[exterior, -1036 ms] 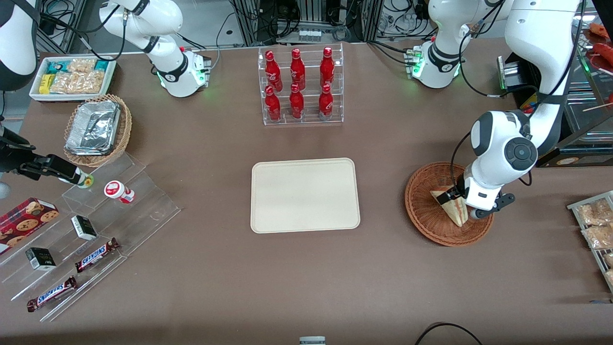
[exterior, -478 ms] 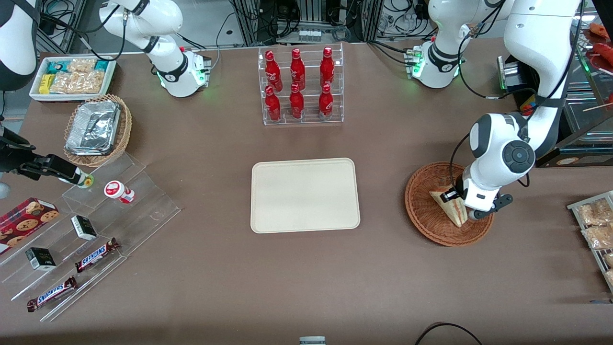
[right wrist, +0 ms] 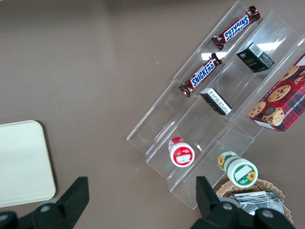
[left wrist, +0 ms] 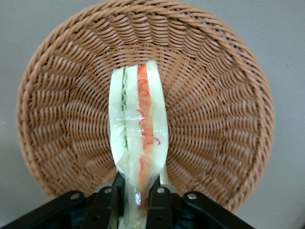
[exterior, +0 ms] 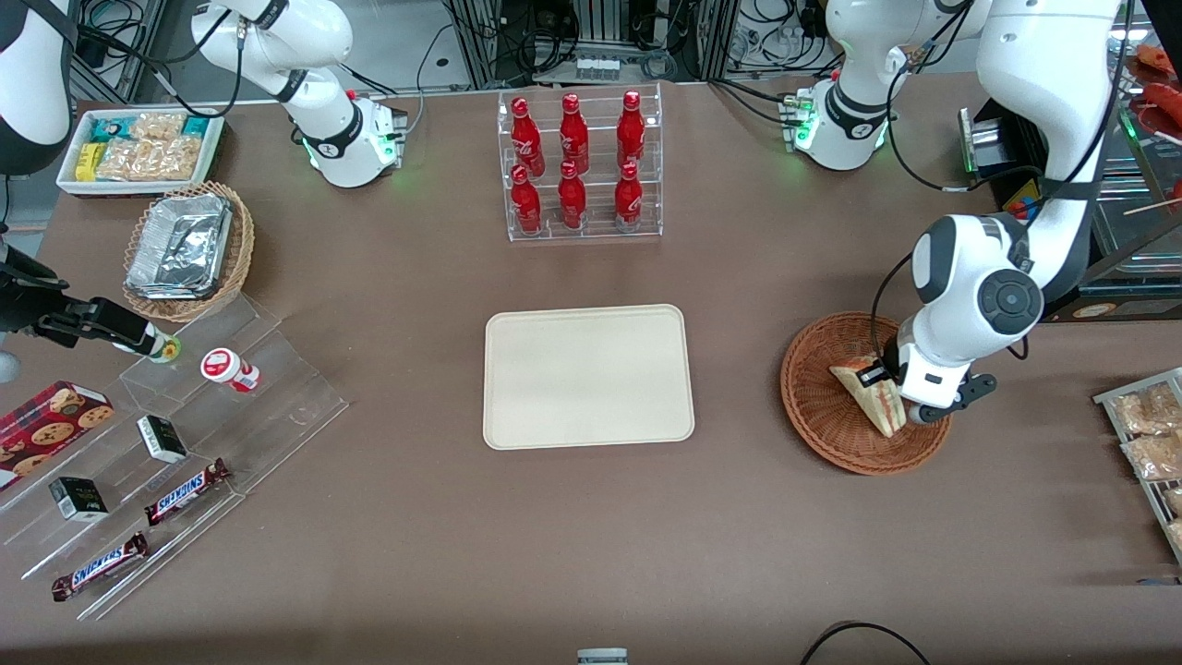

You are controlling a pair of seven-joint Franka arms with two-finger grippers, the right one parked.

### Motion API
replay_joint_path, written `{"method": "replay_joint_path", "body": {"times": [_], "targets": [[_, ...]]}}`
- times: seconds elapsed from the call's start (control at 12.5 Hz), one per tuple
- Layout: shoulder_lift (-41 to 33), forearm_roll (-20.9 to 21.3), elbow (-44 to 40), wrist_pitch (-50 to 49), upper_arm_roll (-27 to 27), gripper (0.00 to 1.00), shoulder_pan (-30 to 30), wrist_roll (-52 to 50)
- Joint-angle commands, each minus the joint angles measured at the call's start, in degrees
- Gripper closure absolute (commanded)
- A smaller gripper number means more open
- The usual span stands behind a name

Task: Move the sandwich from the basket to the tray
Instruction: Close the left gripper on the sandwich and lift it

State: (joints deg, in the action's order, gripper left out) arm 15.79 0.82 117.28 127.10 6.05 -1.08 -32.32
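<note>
- My gripper (left wrist: 138, 193) sits inside the basket (exterior: 822, 420), its two fingers (left wrist: 159, 200) pinching one end of the sandwich (left wrist: 138, 138) across its thickness.
- The sandwich stands on edge in the basket, its layers of pale bread, red and green filling facing the wrist camera, most of its length sticking out past my fingers.
- I judge the main risk is the hold: only one end is pinched, so the long free part may sag or swing as I lift, and the soft bread could slip out.
- Squeezing harder could crush the wedge or push the filling out.
- The free tip lies close to the basket's woven wall; if I move sideways before rising enough, I think it could catch on the rim and drag the basket along.
- The tray (exterior: 517, 425) lies well apart from the basket, toward the parked arm's end of the table, bare. A long carry gives a loose hold more time to fail.
</note>
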Motion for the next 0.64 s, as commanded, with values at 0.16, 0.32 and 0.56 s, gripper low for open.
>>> {"method": "replay_joint_path", "body": {"times": [0.16, 0.32, 0.56], "targets": [[0.3, 0.2, -7.9, -9.4, 0.5, 1.0, -5.6, -0.4], [0.8, 0.1, -9.5, -9.5, 0.5, 1.0, -10.0, -0.3], [4.2, -1.1, -13.9, -9.6, 0.5, 1.0, -17.5, -2.7]]}}
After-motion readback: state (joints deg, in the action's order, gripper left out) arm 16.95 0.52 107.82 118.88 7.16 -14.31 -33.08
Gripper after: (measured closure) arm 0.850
